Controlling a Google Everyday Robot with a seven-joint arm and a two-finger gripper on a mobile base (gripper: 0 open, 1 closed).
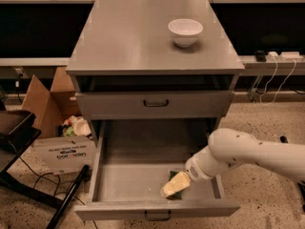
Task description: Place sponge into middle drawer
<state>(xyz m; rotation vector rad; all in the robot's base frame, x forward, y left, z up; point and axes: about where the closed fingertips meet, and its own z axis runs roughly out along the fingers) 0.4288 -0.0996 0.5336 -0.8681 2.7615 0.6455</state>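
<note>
Our gripper is down inside the middle drawer, reaching in from the right over the low side wall, with its tip near the front right corner of the tray. Directly under and around that tip lies the sponge; only slivers of its dark green layer show, just behind the front panel. Our jaws are open, so we are not clamped on it, but we cannot tell which way its long axis runs. Since the sponge sits straight below us, we judge the coming move is simply a lift up and rightward, clear of the side wall.
</note>
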